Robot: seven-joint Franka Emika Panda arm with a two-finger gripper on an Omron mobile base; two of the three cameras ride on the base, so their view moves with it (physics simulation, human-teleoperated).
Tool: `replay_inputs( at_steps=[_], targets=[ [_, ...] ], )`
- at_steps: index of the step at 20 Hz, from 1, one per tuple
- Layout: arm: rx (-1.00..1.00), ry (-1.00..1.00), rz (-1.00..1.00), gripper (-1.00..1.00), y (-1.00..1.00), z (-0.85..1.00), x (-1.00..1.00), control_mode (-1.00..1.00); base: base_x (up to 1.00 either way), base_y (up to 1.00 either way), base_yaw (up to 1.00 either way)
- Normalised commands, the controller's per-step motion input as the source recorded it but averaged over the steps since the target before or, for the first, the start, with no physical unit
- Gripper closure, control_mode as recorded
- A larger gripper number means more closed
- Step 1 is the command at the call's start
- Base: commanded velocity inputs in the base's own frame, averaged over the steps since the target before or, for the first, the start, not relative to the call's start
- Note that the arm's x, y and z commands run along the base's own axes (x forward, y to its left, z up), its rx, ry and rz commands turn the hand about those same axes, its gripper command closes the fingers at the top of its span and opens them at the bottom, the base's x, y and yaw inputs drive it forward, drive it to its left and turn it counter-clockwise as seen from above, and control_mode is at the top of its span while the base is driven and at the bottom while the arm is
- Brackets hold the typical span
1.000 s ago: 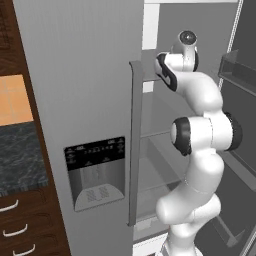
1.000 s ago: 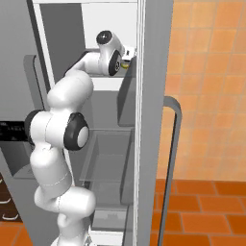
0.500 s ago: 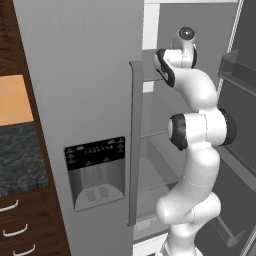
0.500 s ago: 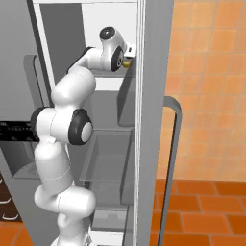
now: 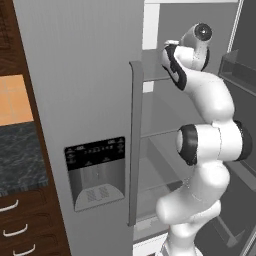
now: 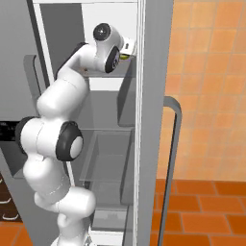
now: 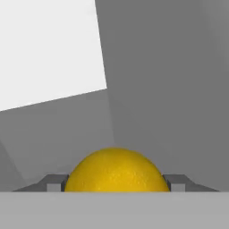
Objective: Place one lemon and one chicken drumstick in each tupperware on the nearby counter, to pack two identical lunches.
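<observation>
The lemon (image 7: pixel 117 171) sits between the two fingertips (image 7: pixel 54 182) of the gripper (image 7: pixel 117 184) in the hand view, its yellow skin filling the whole gap, with each tip touching a flank. The gripper is clamped on the lemon. In the right base view a sliver of yellow shows at the front of the hand, just beside the inner edge of the refrigerator wall (image 6: pixel 144 96).

The hand is raised high inside the open refrigerator compartment, at the level of the upper shelf (image 5: pixel 155 79). Grey interior panels lie behind the lemon in the hand view, with a white panel above them.

In the left base view the closed left refrigerator door (image 5: pixel 80 100), with its vertical handle (image 5: pixel 134 145) and dispenser panel (image 5: pixel 96 172), stands directly beside the arm's upper links. The open door's bins (image 5: pixel 240 70) lie on the arm's other side. Clear drawers (image 6: pixel 105 158) occupy the lower compartment behind the elbow.

The counter (image 5: pixel 20 155) appears at the far left of the left base view, over dark wood drawers (image 5: pixel 20 230), well apart from the gripper.
</observation>
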Motion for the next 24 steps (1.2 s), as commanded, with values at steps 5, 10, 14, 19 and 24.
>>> replay_inputs(
  at_steps=[5, 10, 14, 19, 24],
  targets=[
    [0.0, -0.32, 0.01, 1.0, 0.45, 0.11, -1.0, -1.0, 0.0, 0.0, 0.0],
    [-0.12, 0.16, 0.11, 1.0, 0.85, 0.41, -1.0, -1.0, 0.0, 0.0, 0.0],
    [-0.12, 0.43, 0.08, 1.0, 0.69, 0.27, -1.0, -1.0, 0.0, 0.0, 0.0],
    [-0.02, 0.55, 0.05, 1.0, -0.24, -0.9, -1.0, -1.0, 0.0, 0.0, 0.0],
    [-0.02, 0.33, 0.13, 1.0, -0.36, -1.0, -0.85, -1.0, 0.0, 0.0, 0.0]
  ],
)
